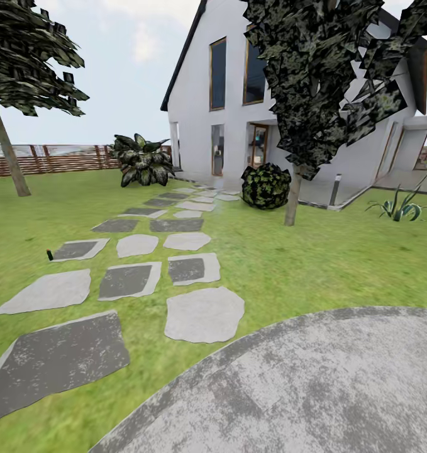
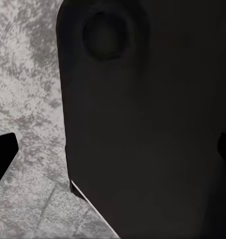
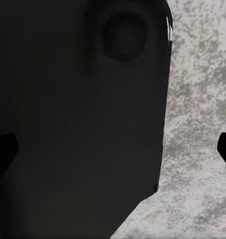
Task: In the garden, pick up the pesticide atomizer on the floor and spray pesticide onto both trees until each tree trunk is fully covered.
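Green lawn [image 1: 314, 264] ahead of you, grey stepping stones [image 1: 188, 241] running toward white house [image 1: 238, 94]. Pesticide atomizer [image 1: 49, 254] standing on grass just beside left edge of stone path, tiny, dark. One tree trunk [image 1: 293, 195] near round bush [image 1: 265, 185], other trunk [image 1: 7, 151] at lawn's far left by slat fence [image 1: 56, 158]. Mottled grey paving [image 1: 314, 390] under you. Wrist views: dark robot body over grey paving, fingertip [image 2: 3, 157] at frame edges; can't tell finger spread, either gripper.
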`<state>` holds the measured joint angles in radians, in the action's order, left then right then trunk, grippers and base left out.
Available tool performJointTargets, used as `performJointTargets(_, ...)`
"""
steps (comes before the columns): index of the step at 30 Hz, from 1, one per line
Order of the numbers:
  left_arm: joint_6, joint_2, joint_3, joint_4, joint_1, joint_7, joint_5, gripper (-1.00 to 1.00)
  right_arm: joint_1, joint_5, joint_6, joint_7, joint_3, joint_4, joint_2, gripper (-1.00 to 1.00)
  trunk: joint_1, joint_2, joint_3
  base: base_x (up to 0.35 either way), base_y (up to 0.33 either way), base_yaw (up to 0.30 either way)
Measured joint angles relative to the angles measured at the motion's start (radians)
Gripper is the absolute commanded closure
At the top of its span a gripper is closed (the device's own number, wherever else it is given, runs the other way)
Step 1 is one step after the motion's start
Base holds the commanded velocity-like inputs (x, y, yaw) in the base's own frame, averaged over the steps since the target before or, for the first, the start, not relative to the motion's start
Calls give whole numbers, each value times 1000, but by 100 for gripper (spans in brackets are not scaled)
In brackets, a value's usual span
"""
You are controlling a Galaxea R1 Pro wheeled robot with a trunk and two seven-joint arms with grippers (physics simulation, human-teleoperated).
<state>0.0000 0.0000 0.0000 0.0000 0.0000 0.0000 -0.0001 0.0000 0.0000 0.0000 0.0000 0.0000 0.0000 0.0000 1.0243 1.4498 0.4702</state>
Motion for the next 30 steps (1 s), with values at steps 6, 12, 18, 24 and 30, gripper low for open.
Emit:
performJointTargets(6, -1, -9, 2, 11, 3, -3, -3, -100, 8, 0, 2, -4, 2, -19, 23, -100, 1, 0, 0, 0, 0, 0)
performJointTargets(12, -1, -8, 2, 11, 3, -3, -3, -100, 3, 3, 0, -5, 2, -42, 50, -100, 1, 0, 0, 0, 0, 0)
performJointTargets(18, -1, -8, 2, 10, 3, -3, -3, -100, 2, 4, 0, -5, 3, -47, 56, -100, 1, 0, 0, 0, 0, 0)
performJointTargets(24, -16, -8, -4, -6, 3, -2, -3, -100, 2, 6, -18, -9, 4, -48, 57, -100, 1, 0, 0, 0, 0, 0)
performJointTargets(30, -271, -2, -4, -133, -1, -2, -5, -100, 1, 6, -254, -14, -1, -145, -46, -100, 1, 0, 0, 0, 0, 0)
